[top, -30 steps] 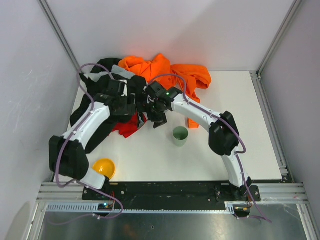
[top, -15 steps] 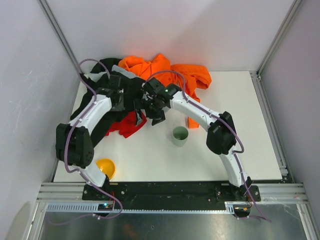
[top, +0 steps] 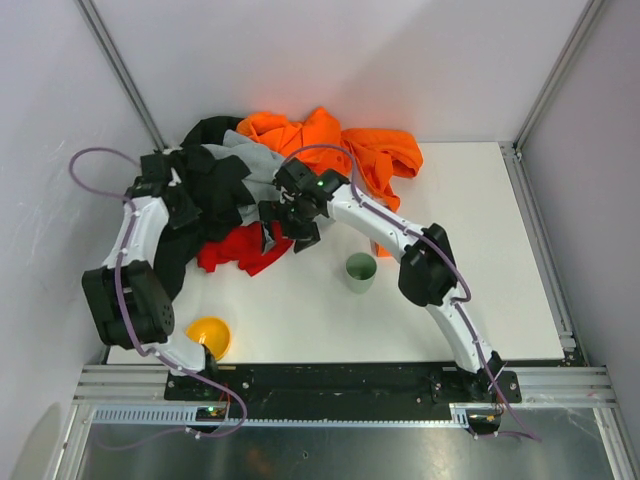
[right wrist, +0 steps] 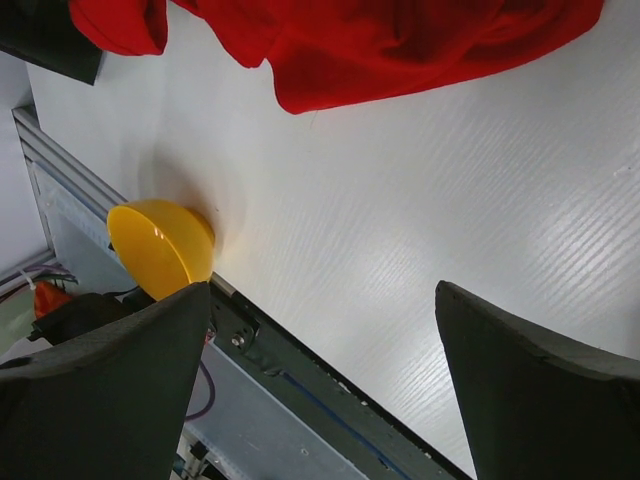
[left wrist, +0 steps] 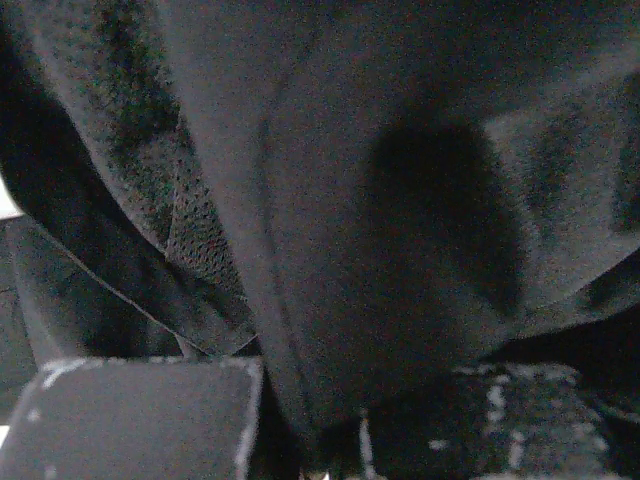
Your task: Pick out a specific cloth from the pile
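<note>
The pile [top: 300, 150] of orange, grey and black garments lies at the back left of the table. The red cloth [top: 235, 248] [right wrist: 400, 40] spreads out from under its front edge, partly covered by black fabric. My left gripper [top: 185, 205] [left wrist: 330, 435] is at the pile's left side, shut on a fold of the black garment [left wrist: 380, 220], which fills the left wrist view. My right gripper [top: 285, 225] [right wrist: 320, 400] hovers open just right of the red cloth, with nothing between its fingers [right wrist: 540, 390].
A green cup [top: 361, 268] stands right of the red cloth, near the right arm's forearm. A yellow bowl [top: 209, 335] [right wrist: 160, 245] sits at the table's front left edge, next to the left arm's base. White walls close the left and back.
My left gripper shut on the black garment and drew it leftward, baring more of the red cloth. The right gripper drifted slightly left, still open.
</note>
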Controlling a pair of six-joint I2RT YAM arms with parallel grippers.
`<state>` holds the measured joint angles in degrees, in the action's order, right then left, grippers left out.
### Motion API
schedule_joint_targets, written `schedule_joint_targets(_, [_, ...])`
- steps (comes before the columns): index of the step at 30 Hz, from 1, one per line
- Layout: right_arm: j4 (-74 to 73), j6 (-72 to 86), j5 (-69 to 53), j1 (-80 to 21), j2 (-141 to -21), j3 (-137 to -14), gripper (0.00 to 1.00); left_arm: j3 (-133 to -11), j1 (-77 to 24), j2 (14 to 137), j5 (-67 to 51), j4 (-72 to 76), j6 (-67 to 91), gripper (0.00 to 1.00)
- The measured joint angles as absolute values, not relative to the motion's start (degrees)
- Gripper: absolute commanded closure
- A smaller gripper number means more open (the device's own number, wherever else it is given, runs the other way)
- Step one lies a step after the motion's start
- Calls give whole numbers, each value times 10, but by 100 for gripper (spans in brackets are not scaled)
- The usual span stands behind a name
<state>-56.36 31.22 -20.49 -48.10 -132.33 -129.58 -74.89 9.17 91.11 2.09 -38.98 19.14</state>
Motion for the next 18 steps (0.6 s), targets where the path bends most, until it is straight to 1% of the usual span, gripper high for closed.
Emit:
schedule_joint_targets(7, [-552, 303, -204, -495, -1347, -1300, 1, -710, 176, 886, -66, -375, 230, 99])
schedule_joint_targets(18, [-513, 273, -160, -533, -1370, -1300, 1, -701, 184, 880, -122, -369, 246, 99])
